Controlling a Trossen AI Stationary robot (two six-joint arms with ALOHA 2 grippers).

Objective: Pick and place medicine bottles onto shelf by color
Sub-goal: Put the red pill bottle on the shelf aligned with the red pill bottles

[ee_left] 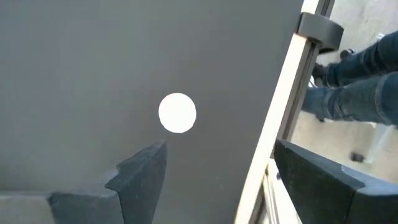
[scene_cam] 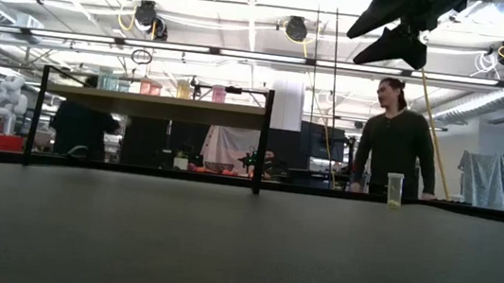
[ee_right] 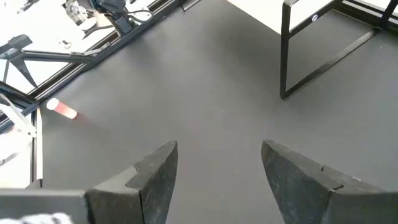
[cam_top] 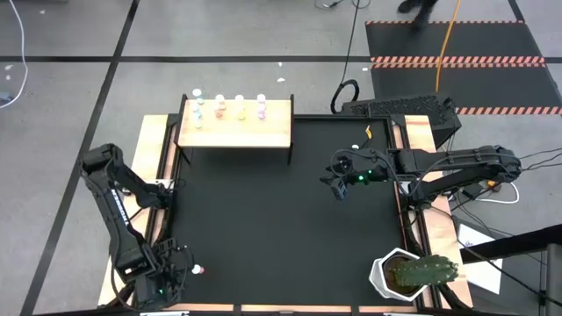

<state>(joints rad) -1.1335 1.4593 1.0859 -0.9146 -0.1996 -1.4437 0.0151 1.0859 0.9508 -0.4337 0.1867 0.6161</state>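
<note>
The left gripper (cam_top: 176, 274) hangs at the table's near left corner, fingers spread, with a red bottle (cam_top: 199, 270) standing on the mat just beside it. On the shelf (cam_top: 250, 133) at the far left, several bottles (cam_top: 239, 106) stand in a row. The right gripper (cam_top: 338, 186) hovers over the mat's right side, jaws parted and empty. A yellow bottle (cam_top: 367, 132) stands behind it, near the far right edge.

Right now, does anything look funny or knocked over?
No: one red bottle stands upright on the black mat near the left arm's fingers, while the other bottles stand upright on the shelf.
</note>
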